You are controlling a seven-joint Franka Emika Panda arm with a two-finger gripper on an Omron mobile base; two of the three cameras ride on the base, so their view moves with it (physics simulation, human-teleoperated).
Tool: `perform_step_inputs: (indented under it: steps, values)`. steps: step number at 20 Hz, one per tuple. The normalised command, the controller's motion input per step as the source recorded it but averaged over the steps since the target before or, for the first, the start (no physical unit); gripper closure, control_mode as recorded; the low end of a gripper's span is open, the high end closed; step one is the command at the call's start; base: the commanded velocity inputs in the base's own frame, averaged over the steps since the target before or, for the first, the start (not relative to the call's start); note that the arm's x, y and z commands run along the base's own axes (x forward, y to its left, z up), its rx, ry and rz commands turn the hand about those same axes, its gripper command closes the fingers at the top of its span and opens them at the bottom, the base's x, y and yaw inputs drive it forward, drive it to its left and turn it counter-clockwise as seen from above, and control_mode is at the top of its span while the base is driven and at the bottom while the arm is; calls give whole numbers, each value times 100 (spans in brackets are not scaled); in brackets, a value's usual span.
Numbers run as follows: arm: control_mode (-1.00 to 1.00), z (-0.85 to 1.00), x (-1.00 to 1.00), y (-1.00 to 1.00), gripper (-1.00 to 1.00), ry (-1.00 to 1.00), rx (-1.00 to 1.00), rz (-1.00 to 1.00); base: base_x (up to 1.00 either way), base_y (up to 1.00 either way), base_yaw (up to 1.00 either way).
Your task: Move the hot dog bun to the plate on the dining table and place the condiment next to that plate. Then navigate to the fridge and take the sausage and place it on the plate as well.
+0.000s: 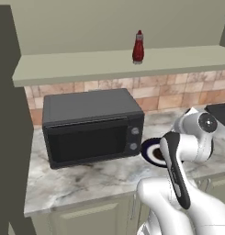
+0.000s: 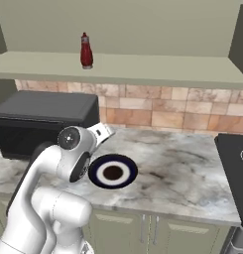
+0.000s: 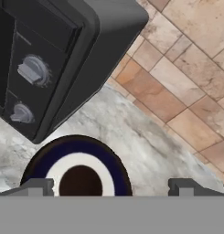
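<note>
The condiment (image 1: 138, 47), a small red bottle with a pale cap (image 2: 86, 50), stands upright on the pale wall shelf (image 1: 86, 64) above the counter. My gripper (image 3: 115, 187) hangs low over the marble counter, well below the bottle. It is open, its two dark fingertips (image 3: 38, 186) stand wide apart, and nothing is between them. The hot dog bun, the plate, the dining table, the fridge and the sausage are out of view.
A black microwave (image 1: 91, 126) sits on the counter left of my hand (image 3: 49, 55). A dark blue plate with a white ring (image 2: 113, 172) lies just beneath my gripper (image 3: 40, 160). A black cooktop (image 2: 234, 163) is at the right. Brick tiles back the counter.
</note>
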Motion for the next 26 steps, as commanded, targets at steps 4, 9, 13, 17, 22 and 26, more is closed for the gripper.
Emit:
perform_step_inputs:
  steps: [4,9,13,17,22,26]
  values:
    - [100,0,0,0,-100,0,0,0,70,-15,13]
    - [100,0,0,0,-100,0,0,0,62,-2,1]
    - [-100,6,7,0,-100,-6,0,0,36,0,0]
    - [-100,60,7,0,-100,-38,0,-1,0,0,0]
    - [-100,73,-5,-11,-100,-21,0,-9,0,0,0]
    - [-100,77,-10,-10,-100,-7,0,-10,0,0,0]
